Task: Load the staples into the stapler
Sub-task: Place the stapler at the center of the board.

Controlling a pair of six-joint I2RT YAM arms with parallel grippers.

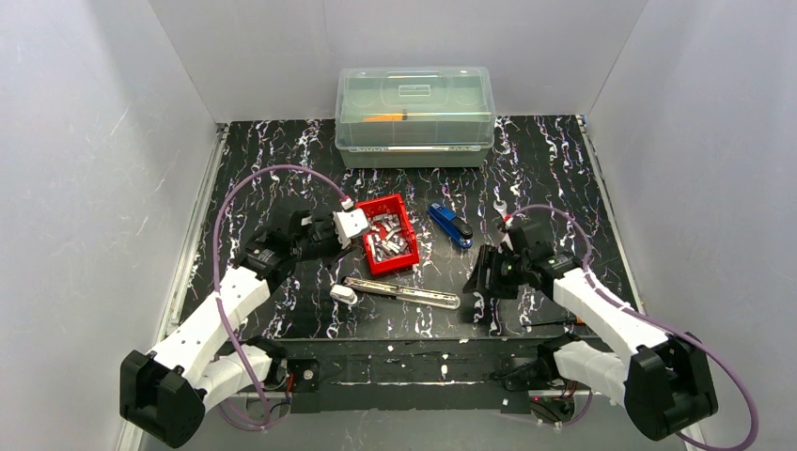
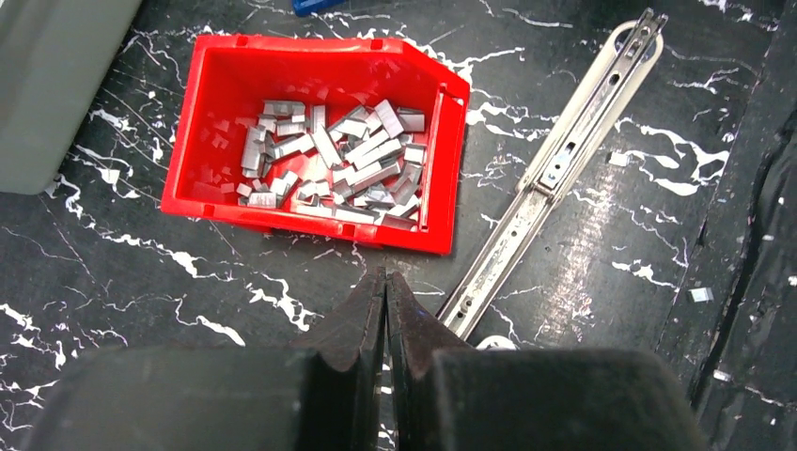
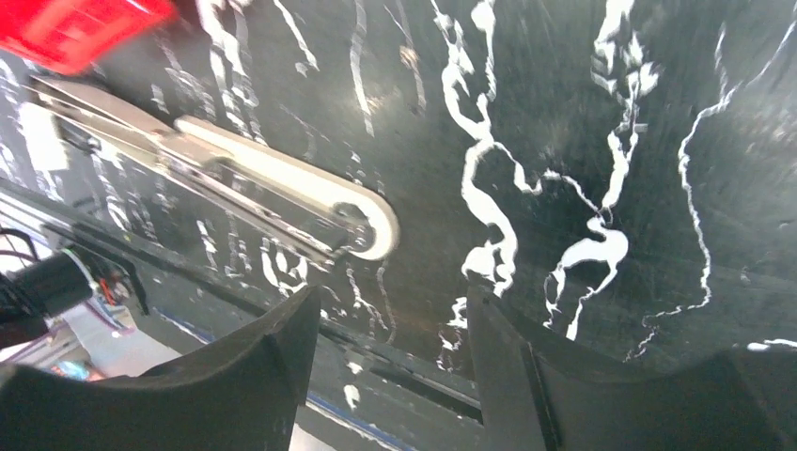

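Observation:
The staples (image 1: 391,241) are a pile of small silvery strips in a red bin (image 1: 404,261), also in the left wrist view (image 2: 338,164). A long white and silver stapler (image 1: 401,293) lies opened out flat on the black mat in front of the bin. My left gripper (image 1: 360,237) is shut and empty, its tips (image 2: 385,277) just short of the bin's near wall (image 2: 282,214), with the stapler (image 2: 554,169) to their right. My right gripper (image 1: 481,289) is open and empty at the stapler's right end (image 3: 282,188), jaws (image 3: 390,301) apart from it.
A small blue stapler-like tool (image 1: 450,225) lies right of the bin. A clear lidded plastic box (image 1: 415,113) stands at the back. White walls enclose the mat on three sides. A few loose staple bits (image 2: 700,295) lie on the mat.

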